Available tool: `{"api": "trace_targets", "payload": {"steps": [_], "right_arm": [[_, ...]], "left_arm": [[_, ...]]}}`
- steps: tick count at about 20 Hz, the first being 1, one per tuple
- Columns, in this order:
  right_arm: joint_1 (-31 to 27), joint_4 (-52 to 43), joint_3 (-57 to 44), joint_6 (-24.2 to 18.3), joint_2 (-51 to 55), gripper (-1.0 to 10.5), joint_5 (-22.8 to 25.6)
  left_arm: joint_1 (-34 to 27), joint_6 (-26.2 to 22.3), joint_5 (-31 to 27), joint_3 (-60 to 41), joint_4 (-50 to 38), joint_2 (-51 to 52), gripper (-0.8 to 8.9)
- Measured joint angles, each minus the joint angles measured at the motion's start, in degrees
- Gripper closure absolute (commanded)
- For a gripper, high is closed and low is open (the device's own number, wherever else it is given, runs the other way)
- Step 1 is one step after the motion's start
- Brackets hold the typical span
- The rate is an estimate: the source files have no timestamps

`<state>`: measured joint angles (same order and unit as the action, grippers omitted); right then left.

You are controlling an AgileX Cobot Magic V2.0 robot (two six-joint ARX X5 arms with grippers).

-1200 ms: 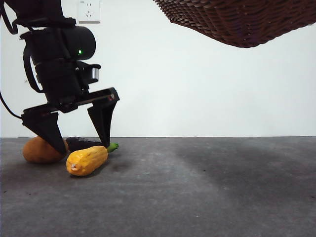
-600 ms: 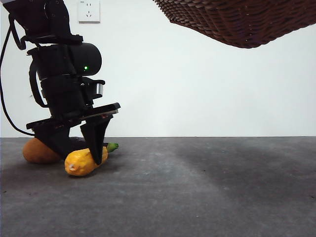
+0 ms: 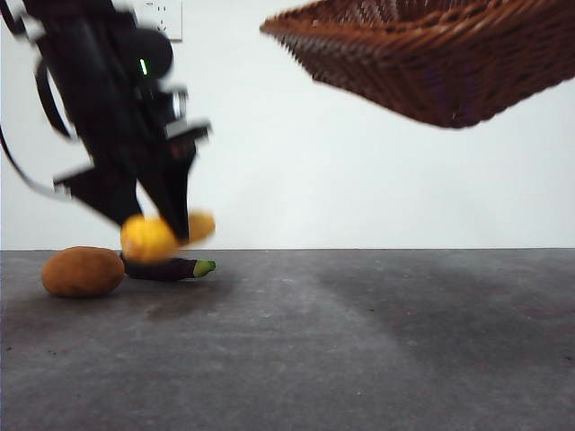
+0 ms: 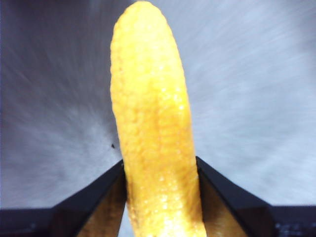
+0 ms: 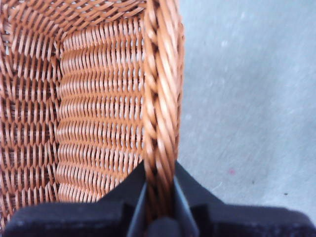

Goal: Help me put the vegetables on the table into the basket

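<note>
My left gripper (image 3: pixel 148 229) is shut on the bumpy yellow squash (image 3: pixel 153 237) and holds it in the air just above the table (image 3: pixel 359 341) at the left. In the left wrist view the squash (image 4: pixel 150 128) fills the gap between the two black jaws of the left gripper (image 4: pixel 160 185). On the table below it lie the orange-brown potato (image 3: pixel 83 271) and the dark purple eggplant (image 3: pixel 169 268). The woven basket (image 3: pixel 431 54) hangs tilted in the air at the upper right. My right gripper (image 5: pixel 159 190) is shut on the braided rim of the basket (image 5: pixel 160 98).
A white wall with a power socket (image 3: pixel 166 18) stands behind the table. Grey table surface (image 5: pixel 247 98) shows beside the basket in the right wrist view.
The left gripper closed on the squash and lifted it off the table, uncovering the eggplant and potato. The basket has tilted and shifted slightly to the left.
</note>
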<state>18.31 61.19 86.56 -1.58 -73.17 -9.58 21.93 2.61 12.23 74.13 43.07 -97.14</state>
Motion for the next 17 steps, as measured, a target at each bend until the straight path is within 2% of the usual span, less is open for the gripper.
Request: {"api": "trace_targets", "payload": {"steps": [7, 10, 12, 15, 17], "right_arm": [[0.00, -1.97, 0.00, 0.04, -10.78, 9.6, -0.13], [-0.02, -5.66, 0.00, 0.94, -15.54, 9.6, -4.35], [0.09, -8.61, 0.00, 2.01, -17.73, 9.6, -8.07], [1.01, -8.15, 0.00, 2.47, -19.37, 9.6, -8.57], [1.95, -8.17, 0.00, 2.51, -19.54, 9.6, -9.18]], "left_arm": [[0.81, -4.48, 0.17, 0.00, 4.31, 22.99, 8.22], [3.54, -4.79, 4.70, 0.00, 6.56, 30.80, 8.22], [7.17, -4.76, 5.97, 0.02, 6.67, 32.81, 8.22], [14.38, -4.90, 4.68, 0.02, 6.14, 31.30, 8.22], [19.26, -6.03, 4.07, 0.02, 2.47, 28.15, 8.22]]}}
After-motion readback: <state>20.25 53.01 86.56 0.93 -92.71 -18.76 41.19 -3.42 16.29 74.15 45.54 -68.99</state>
